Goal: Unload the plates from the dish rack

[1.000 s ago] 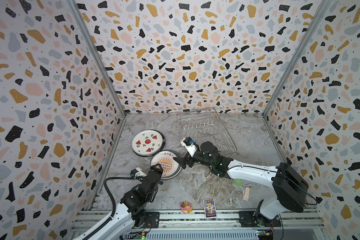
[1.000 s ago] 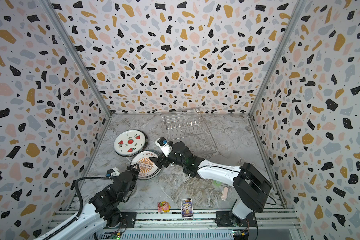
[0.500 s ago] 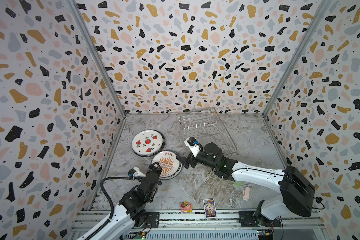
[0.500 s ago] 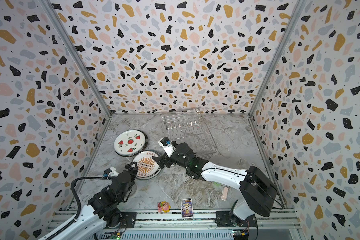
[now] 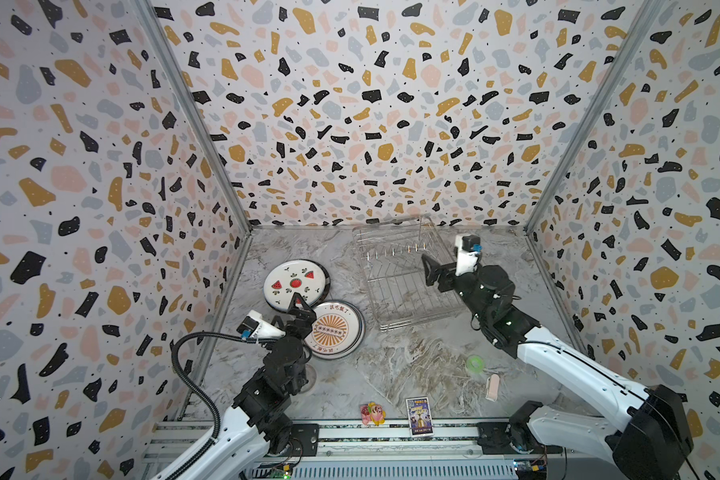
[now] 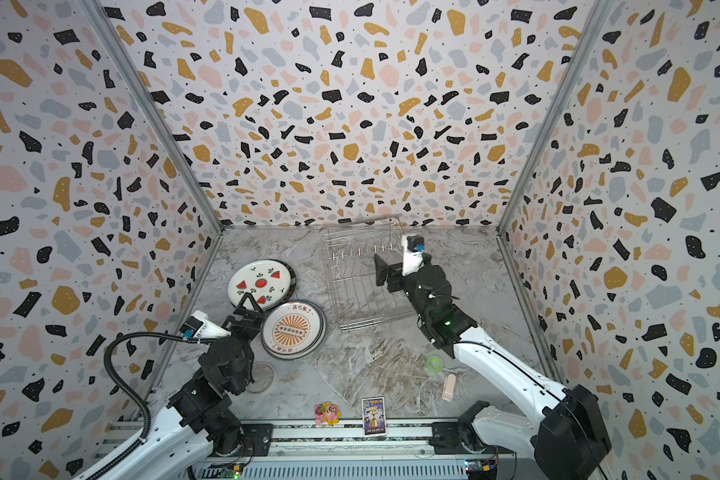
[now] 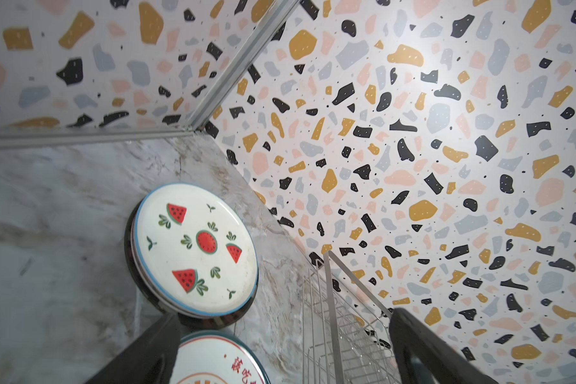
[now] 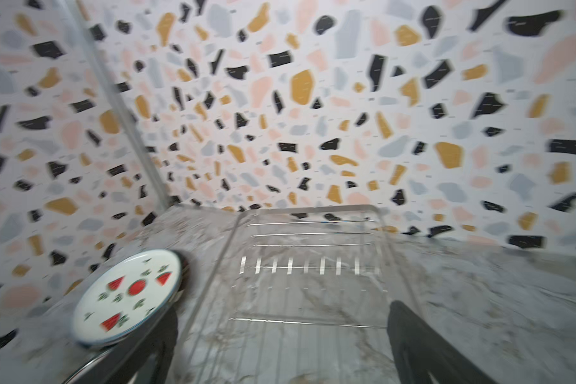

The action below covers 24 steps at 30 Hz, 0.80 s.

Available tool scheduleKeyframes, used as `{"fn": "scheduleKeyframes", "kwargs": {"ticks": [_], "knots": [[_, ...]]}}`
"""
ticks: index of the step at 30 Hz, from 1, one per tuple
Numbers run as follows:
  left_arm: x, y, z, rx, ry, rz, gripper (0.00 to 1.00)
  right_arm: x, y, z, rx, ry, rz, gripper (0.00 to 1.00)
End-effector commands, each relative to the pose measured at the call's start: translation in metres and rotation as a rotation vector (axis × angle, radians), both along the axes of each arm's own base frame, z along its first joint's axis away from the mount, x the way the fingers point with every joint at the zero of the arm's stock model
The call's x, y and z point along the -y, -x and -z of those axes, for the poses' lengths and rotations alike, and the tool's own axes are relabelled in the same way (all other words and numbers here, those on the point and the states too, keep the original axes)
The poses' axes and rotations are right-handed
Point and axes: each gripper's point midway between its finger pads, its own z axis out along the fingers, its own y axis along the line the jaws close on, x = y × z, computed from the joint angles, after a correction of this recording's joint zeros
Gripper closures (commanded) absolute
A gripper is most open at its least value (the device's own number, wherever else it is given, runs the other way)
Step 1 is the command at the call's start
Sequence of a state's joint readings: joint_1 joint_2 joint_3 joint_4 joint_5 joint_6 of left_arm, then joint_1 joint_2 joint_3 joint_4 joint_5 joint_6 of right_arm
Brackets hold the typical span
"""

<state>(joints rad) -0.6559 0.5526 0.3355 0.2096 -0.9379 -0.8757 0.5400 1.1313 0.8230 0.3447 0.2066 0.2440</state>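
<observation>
Counter [image 5: 412, 365]: grey marble, closed in by speckled walls.
Dish rack [image 5: 395, 282] [image 6: 358, 286]: stands at 1 o'clock on the counter, close to the back wall. A row of prongs crosses its far half, and the marble shows through its wires.
Plates: two flat stacks on the counter at 9 o'clock, outside the rack. The watermelon plate [image 5: 295, 284] [image 6: 260, 284] tops the far stack. The sunburst plate [image 5: 335, 330] [image 6: 294, 330] tops the near one, at 5 o'clock from it. I cannot tell if their rims touch.
Right gripper [image 5: 435, 272] [image 6: 385, 270]: hangs above the rack's 3 o'clock side, spread wide, grasping nothing.
Left gripper [image 5: 302, 316] [image 6: 252, 309]: at 9 o'clock of the sunburst plate, released, jaws wide apart.
Small things: green ring [image 5: 474, 363] at 4 o'clock, card [image 5: 418, 415] and toy [image 5: 373, 413] at 6 o'clock.
Only in top views: these small things. The clear ring [image 6: 260, 376] is less hidden by the left arm in a top view.
In left wrist view: a dark rim under the watermelon plate [image 7: 193, 249], and red characters on the sunburst plate [image 7: 213, 362].
Right wrist view: blurred; the rack [image 8: 313, 266] lies ahead between the fingers.
Change in one second: the right gripper left the sunburst plate's 3 o'clock edge and went back over the rack. The left gripper spread a little more. The plates kept their places.
</observation>
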Motion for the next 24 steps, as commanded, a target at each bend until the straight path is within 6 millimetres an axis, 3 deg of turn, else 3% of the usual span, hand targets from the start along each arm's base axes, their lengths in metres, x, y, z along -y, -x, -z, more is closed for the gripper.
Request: {"fn": "scheduleKeyframes", "kwargs": {"ticks": [1,3,6,10,12,16,20,23,24], "knots": [[-0.022,0.001,-0.043,0.032,-0.182,-0.179,0.00,0.067,-0.015,0.037,-0.121,0.029,0.210,0.01],[-0.031,0.000,-0.044,-0.003,-0.286,-0.239,0.00,0.102,-0.021,0.054,-0.141,0.043,0.306,0.01],[-0.054,-0.005,-0.027,-0.077,-0.363,-0.362,0.00,0.154,-0.023,0.090,-0.132,0.090,0.461,0.01],[-0.091,-0.004,0.005,-0.215,-0.451,-0.515,0.01,0.206,-0.016,0.134,-0.200,0.210,0.679,0.00],[-0.106,-0.002,0.024,-0.263,-0.465,-0.571,0.02,0.218,-0.015,0.148,-0.212,0.245,0.729,0.00],[-0.106,-0.005,0.053,-0.299,-0.508,-0.550,0.03,0.219,-0.007,0.168,-0.175,0.253,0.697,0.00],[-0.099,-0.018,0.060,-0.312,-0.596,-0.456,0.06,0.213,-0.003,0.184,-0.136,0.239,0.650,0.00],[-0.097,-0.026,0.069,-0.310,-0.632,-0.403,0.07,0.194,-0.007,0.181,-0.100,0.233,0.542,0.00],[-0.093,-0.032,0.073,-0.320,-0.654,-0.373,0.01,0.187,-0.002,0.181,-0.062,0.224,0.495,0.00]]}}
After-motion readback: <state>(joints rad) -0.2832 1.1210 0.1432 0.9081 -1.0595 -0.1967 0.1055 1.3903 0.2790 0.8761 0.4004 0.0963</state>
